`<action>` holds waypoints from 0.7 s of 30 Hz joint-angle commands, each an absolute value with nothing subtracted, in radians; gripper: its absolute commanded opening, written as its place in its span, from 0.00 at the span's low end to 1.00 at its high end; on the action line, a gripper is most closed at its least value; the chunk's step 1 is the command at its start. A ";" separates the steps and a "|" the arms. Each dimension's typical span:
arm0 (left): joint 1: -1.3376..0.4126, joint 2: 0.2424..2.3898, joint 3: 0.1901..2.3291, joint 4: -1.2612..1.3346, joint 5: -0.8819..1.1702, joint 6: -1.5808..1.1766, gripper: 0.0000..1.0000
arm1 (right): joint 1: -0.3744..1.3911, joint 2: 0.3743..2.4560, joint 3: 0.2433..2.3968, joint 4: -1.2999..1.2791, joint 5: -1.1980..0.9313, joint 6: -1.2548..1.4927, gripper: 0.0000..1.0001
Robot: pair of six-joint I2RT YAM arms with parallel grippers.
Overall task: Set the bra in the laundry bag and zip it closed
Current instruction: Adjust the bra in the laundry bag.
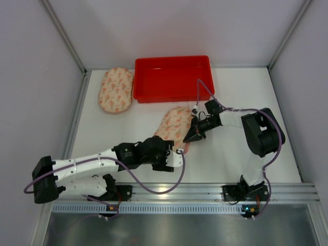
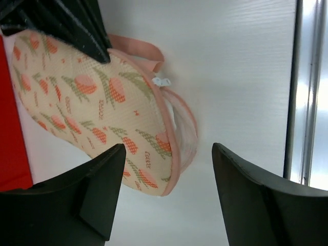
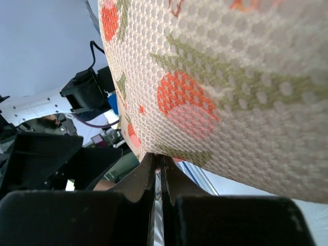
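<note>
While the right gripper (image 1: 195, 134) bites down on the right-hand rim of the laundry bag (image 1: 173, 124), the bag lies on the white table (image 1: 230, 154) at mid-scene, just near of the red bin (image 1: 171, 77). From the right wrist you can see it plainly: both fingers are pressed together with only the bag's pink-edged rim between them, and the mesh with its orange and green print fills the upper part of that view.

Over to the left gripper (image 2: 168, 154): its jaws are spread wide and hold nothing. It hovers above the table at the near end of the bag, its fingers (image 2: 105, 184) pointing at the rounded tip, which lies just beyond them, closer to the left-hand finger. I can't say whether either finger touches the fabric.

That same wrist view shows a small white zipper pull (image 2: 163, 82) on the bag's rim, and beside it a pink loop (image 2: 146, 51) lying flat on the table. Past the pull the rim gapes a little, with pale see-through mesh showing in the opening. The bra itself I cannot make out in any view.

Far left, beside the bin's left wall, lies a second patterned mesh piece (image 1: 116, 89), well apart from both grippers.
</note>
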State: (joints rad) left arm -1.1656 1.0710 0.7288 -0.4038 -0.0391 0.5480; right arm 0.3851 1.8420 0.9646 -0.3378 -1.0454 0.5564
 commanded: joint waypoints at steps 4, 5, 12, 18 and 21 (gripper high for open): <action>-1.204 1.288 1.030 -0.638 0.130 0.728 0.55 | 0.393 1.855 0.989 -0.321 -1.078 0.575 0.00; -1.213 1.317 1.031 -0.640 0.121 0.738 0.52 | 0.393 1.859 0.988 -0.318 -1.081 0.581 0.00; -1.333 1.306 0.985 -0.435 -0.038 0.911 0.39 | 0.391 1.868 0.956 -0.241 -1.134 0.675 0.00; -1.353 1.187 0.707 -0.103 -0.129 1.121 0.40 | 0.393 1.859 0.939 -0.206 -1.140 0.710 0.00; -1.353 1.160 0.614 0.032 -0.146 1.178 0.52 | 0.393 1.845 0.924 -0.180 -1.132 0.756 0.00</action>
State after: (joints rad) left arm -1.3495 1.1988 0.6659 -0.2100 -0.1081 1.0626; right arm 0.3851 1.8606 0.9428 -0.2420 -1.1038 0.6933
